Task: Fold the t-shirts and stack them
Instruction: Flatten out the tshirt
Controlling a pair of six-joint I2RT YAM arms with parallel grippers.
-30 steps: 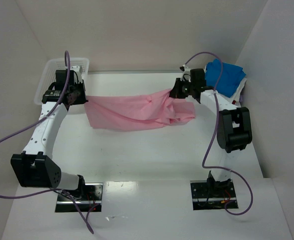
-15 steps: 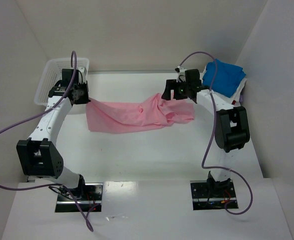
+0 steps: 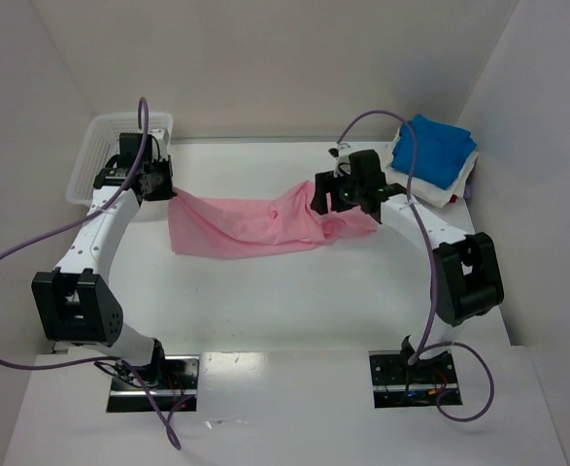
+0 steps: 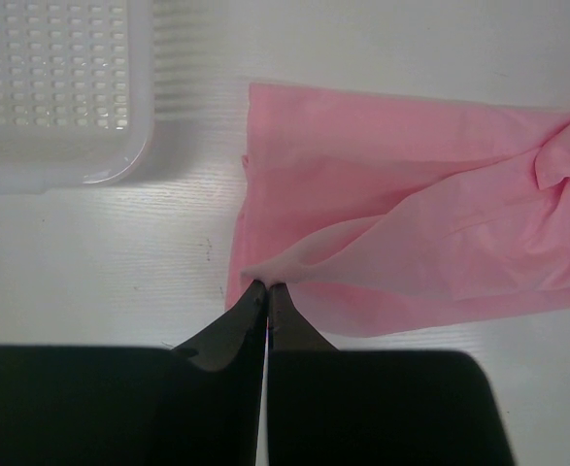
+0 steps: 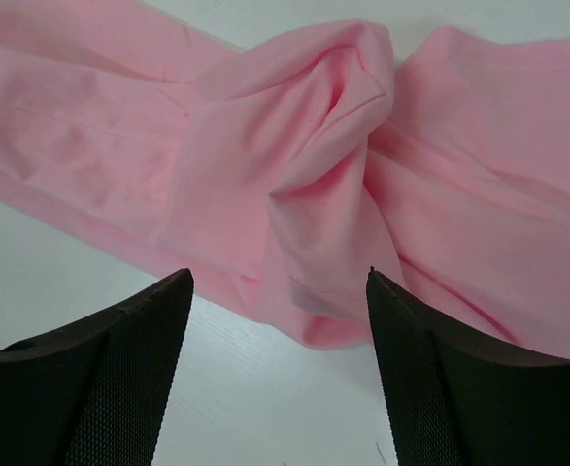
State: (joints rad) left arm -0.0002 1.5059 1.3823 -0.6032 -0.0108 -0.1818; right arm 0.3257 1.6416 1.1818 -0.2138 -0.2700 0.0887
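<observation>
A white plastic mesh basket (image 3: 88, 155) sits at the upper left of the top view, its gridded floor and ribbed wall plain in the left wrist view; just right of it a pink t-shirt (image 3: 246, 223) lies stretched across the middle of the white table (image 3: 294, 291), soft, creased, bunched into folds at its right end; the left gripper (image 4: 267, 291) is clenched on its left edge, lifting a thin peak of cloth; the right gripper (image 5: 280, 277) hangs spread wide over the bunched folds, grasping nothing; at upper right a folded bright blue t-shirt (image 3: 435, 146) rests on a white t-shirt (image 3: 450, 189).
</observation>
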